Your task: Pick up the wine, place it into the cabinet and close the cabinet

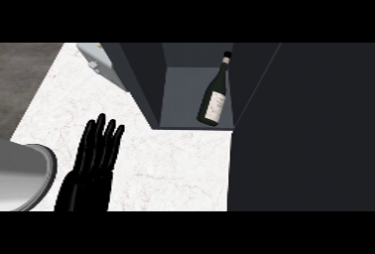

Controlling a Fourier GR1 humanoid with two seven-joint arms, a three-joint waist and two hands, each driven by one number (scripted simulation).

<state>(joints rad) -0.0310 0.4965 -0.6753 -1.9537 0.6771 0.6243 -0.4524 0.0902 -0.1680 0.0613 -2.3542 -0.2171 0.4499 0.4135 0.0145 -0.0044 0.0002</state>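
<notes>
I see the white marble counter (176, 163) filling the middle of my view, with a darker grey floor area past its left edge. A large dark panel (300, 134) covers the whole right side, from the top down to the lower edge; I cannot tell whether it is the cabinet's door or its side. Next to it stands the cabinet (192, 92), open toward me, its grey interior visible between two dark walls. A pale grey appliance (99, 62) sits just left of the cabinet at the counter's back. At the lower left corner, a rounded grey basin edge (33, 173) curves in.

My left hand (93, 154) shows at the lower left, over the counter, fingers straight and pressed close together, pointing up toward the back. It holds nothing. My right hand does not show anywhere.

The wine (215, 96) is inside the cabinet, on its right side, leaning with its neck toward the back and its pale label facing me. It lies well apart from my left fingers (102, 131), up and to their right, with the cabinet's left wall between them.
</notes>
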